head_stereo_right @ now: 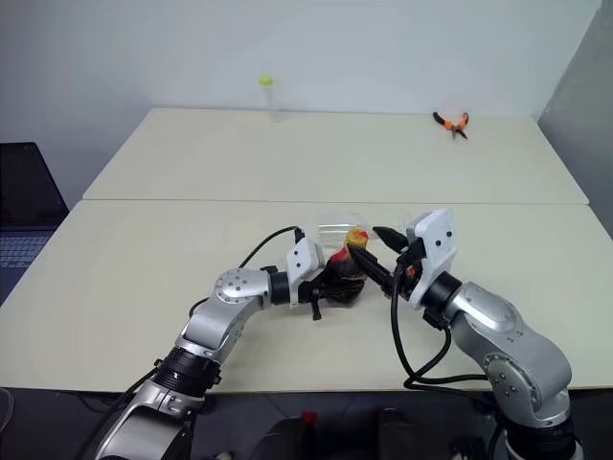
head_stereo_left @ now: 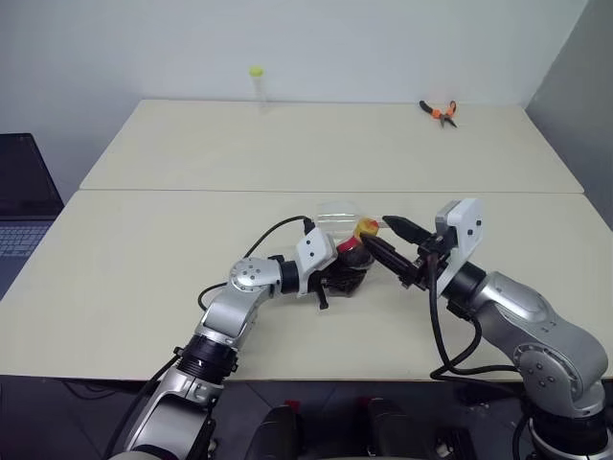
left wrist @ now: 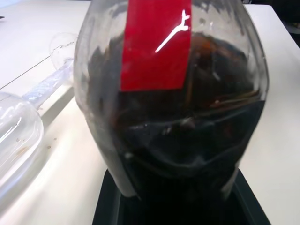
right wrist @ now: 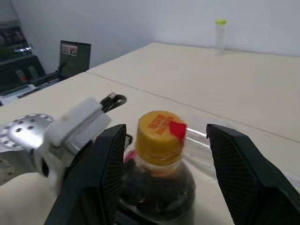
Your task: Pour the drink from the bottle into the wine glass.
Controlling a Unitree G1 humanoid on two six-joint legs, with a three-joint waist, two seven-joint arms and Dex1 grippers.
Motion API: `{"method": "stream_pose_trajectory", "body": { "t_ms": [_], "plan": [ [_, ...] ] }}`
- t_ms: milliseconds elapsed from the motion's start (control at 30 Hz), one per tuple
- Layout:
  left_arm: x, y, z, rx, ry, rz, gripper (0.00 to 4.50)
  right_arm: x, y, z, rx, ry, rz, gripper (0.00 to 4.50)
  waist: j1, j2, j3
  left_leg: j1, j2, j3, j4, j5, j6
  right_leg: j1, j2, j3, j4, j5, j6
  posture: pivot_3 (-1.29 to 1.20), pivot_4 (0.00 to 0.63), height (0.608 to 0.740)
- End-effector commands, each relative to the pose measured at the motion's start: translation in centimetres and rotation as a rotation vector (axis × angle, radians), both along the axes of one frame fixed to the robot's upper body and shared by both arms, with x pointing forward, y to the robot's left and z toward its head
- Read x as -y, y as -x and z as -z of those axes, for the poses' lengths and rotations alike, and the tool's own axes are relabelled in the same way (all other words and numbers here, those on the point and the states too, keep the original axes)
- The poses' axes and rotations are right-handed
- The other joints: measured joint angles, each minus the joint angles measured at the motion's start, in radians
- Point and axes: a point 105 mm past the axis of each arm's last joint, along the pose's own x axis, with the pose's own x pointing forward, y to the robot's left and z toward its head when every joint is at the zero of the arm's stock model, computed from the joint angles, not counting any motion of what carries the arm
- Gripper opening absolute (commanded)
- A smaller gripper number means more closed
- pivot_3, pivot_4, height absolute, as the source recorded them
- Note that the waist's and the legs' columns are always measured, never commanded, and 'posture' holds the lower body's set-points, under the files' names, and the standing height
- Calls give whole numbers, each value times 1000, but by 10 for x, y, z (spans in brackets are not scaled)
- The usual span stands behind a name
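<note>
- Left gripper (head_stereo_left: 337,278) clamps the bottle (right wrist: 158,176) (body mostly hidden behind it).
- Right gripper (right wrist: 164,164) stands apart, its 2 fingers flanking the yellow cap (right wrist: 158,137).
- Wine glass (left wrist: 18,136) lies sideways, partly cut off.

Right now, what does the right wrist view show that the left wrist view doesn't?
The right wrist view shows the bottle's yellow cap between the open right gripper's two fingers, which stand apart from it, plus the left gripper beside the bottle and a yellow-topped tube far back.

The left wrist view has the red label close up, with the wine glass's bowl and stem lying beside it.

Both show the bottle, its dark drink and the table.
</note>
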Motion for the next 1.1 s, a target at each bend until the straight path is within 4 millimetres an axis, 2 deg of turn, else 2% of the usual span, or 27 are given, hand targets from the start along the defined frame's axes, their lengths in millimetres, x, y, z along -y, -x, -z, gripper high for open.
{"method": "stream_pose_trajectory", "body": {
  "t_ms": [33, 267, 900, 1000, 1100],
  "plan": [
    [5, 1, -18, 75, 28, 28, 746, -5, 6, -15, 53, -7, -31, 2915, 0, 0, 0, 0, 0, 0, 0, 0, 0, 0, 0, 0, 0, 0, 0, 0, 150, 740],
    [5, 1, -17, 76, 24, 31, 746, -2, -3, -20, 61, 5, 7, 2915, 0, 0, 0, 0, 0, 0, 0, 0, 0, 0, 0, 0, 0, 0, 0, 0, 150, 740],
    [6, 1, -16, 76, 26, 34, 746, -6, -3, -17, 46, 49, -12, 2915, 0, 0, 0, 0, 0, 0, 0, 0, 0, 0, 0, 0, 0, 0, 0, 0, 150, 740],
    [7, 1, -16, 75, 27, 34, 746, -5, -3, -17, 49, 56, -7, 2320, 0, 0, 0, 0, 0, 0, 0, 0, 0, 0, 0, 0, 0, 0, 0, 0, 150, 740],
    [7, 1, -16, 75, 28, 33, 746, -5, -3, -17, 53, 71, -12, 1319, 0, 0, 0, 0, 0, 0, 0, 0, 0, 0, 0, 0, 0, 0, 0, 0, 150, 740]
  ]
}}
